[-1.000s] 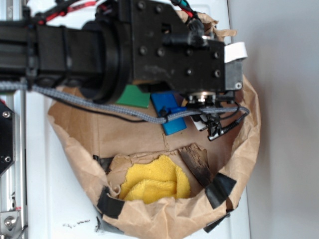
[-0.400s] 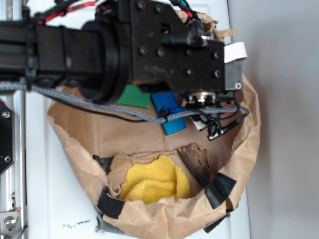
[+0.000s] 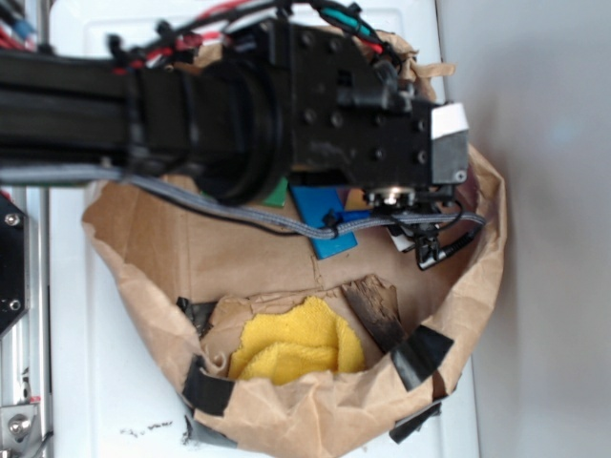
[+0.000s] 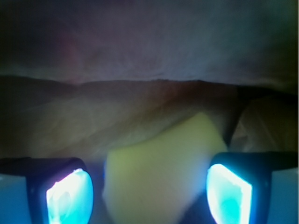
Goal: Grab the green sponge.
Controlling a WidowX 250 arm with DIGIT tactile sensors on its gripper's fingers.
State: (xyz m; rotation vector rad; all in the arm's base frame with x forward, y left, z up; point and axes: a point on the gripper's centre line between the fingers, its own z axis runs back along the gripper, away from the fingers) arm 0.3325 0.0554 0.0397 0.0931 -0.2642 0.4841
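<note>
Two views: an exterior one from above and a wrist one between the pincer's fingers.
Green sponge (image 3: 278, 194): only a small corner is seen in the exterior view, on the brown paper bag (image 3: 172, 248), tucked under the black arm (image 3: 191, 114) and just beside the blue block (image 3: 325, 224).
Wrist view: a pale yellow-green slab (image 4: 161, 172) is seen low between the two lit fingers (image 4: 70, 196); it is judged to be the pale thing right of the blue block, not the sponge, though this cannot be confirmed.
Pincer (image 4: 149, 196): its fingers are spread wide, with nothing clamped.
Key relation: the slab is seen ahead of and between the fingers, one corner pointing away.
Long axis: cannot be told.
Other things: a yellow cloth (image 3: 296, 348) lies well apart, at the bag's near rim.
Writing: none can be read.
</note>
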